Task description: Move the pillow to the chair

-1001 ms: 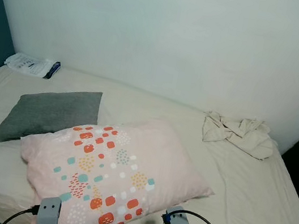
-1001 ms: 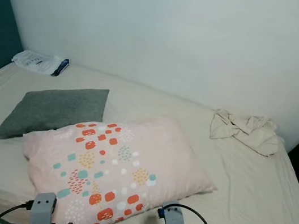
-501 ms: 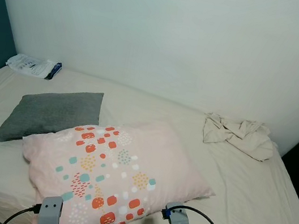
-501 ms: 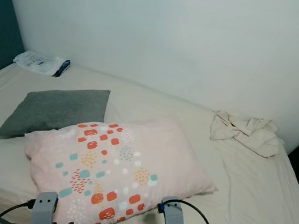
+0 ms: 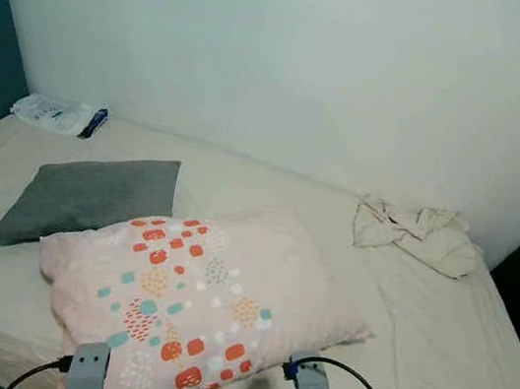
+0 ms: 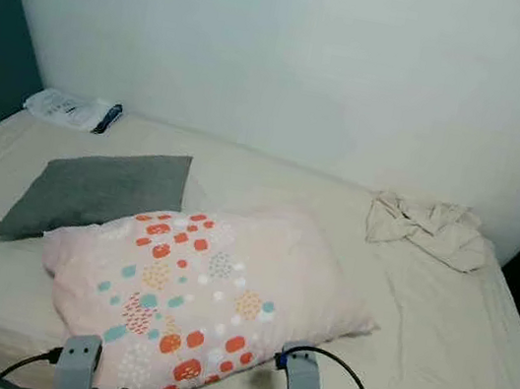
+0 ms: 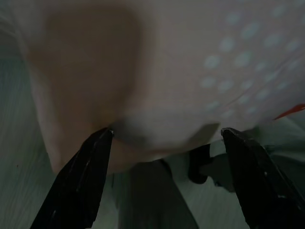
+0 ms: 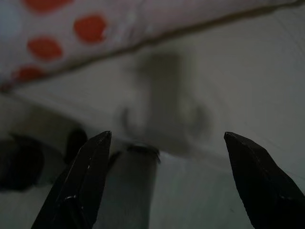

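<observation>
The pink pillow [image 5: 198, 299] with orange and teal spots lay on the bed [image 5: 433, 353], overlapping a grey cushion [image 5: 90, 196]. The left tool [image 7: 164, 138] hung at the pillow's near edge, fingers apart. The right tool [image 8: 167, 143], fingers also apart, hovered above the sheet beside the pillow.

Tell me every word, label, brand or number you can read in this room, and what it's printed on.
No text here can be read.
White packet at the far corner of the bed: carries dark print, too small and blurred to read.
Pink pillow: coloured dots and patches, no lettering.
Grey cushion and crumpled cloth: plain, no labels seen.
</observation>
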Tool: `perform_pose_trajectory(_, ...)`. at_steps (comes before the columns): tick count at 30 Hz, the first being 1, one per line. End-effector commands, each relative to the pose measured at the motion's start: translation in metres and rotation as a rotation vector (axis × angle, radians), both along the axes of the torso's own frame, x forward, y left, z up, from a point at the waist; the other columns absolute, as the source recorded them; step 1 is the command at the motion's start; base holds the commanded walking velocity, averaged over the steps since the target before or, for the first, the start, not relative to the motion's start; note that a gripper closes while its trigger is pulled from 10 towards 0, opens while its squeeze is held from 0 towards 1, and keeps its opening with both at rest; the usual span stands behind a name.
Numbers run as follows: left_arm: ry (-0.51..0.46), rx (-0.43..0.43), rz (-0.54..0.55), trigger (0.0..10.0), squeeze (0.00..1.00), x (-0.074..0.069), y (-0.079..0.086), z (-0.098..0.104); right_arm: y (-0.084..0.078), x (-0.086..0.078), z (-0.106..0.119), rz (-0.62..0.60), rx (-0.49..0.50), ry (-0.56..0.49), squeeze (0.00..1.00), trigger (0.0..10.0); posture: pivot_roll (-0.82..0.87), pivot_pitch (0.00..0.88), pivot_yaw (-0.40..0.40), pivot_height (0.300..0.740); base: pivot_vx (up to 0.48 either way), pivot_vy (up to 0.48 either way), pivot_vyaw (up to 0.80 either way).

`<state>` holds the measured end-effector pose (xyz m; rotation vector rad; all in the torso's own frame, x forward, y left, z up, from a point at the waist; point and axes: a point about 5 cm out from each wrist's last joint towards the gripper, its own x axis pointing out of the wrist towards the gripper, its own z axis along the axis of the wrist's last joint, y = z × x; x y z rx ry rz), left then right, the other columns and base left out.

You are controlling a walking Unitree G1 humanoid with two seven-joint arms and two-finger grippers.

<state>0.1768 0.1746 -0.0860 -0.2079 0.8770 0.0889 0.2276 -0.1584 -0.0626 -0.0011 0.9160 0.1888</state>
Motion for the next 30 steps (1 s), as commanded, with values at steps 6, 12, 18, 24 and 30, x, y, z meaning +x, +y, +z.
perform_pose_trajectory(6, 0.026, 0.003, -0.023, 10.0, 0.0, -0.009, -0.004, -0.004, 0.003, 0.038, 0.029, -0.121, 0.203, -0.156, 0.0, 10.0, -0.02, 0.085, -0.065, 0.638, 0.0, 0.0, 0.0)
perform_pose_trajectory(12, 0.031, 0.004, -0.035, 10.0, 0.0, -0.011, -0.005, -0.005, 0.015, 0.052, 0.042, -0.135, 0.379, -0.206, 0.0, 10.0, -0.02, 0.098, -0.059, 0.638, 0.0, 0.0, 0.0)
perform_pose_trajectory(18, 0.034, 0.007, -0.052, 10.0, 0.0, -0.014, -0.007, -0.006, 0.031, 0.064, 0.057, -0.1, 0.565, -0.264, 0.0, 10.0, -0.01, 0.12, -0.053, 0.638, 0.0, 0.0, 0.0)
perform_pose_trajectory(24, 0.036, 0.006, -0.066, 10.0, 0.0, -0.017, -0.009, -0.008, 0.032, 0.071, 0.065, -0.186, 0.668, -0.306, 0.0, 10.0, 0.0, 0.142, -0.051, 0.638, 0.0, 0.0, 0.0)
perform_pose_trajectory(30, 0.029, 0.008, -0.081, 10.0, 0.0, -0.032, -0.008, -0.011, 0.0, 0.07, 0.061, -0.456, 0.699, -0.327, 1.0, 10.0, 0.06, 0.221, -0.041, 0.638, 0.0, 0.0, 0.0)
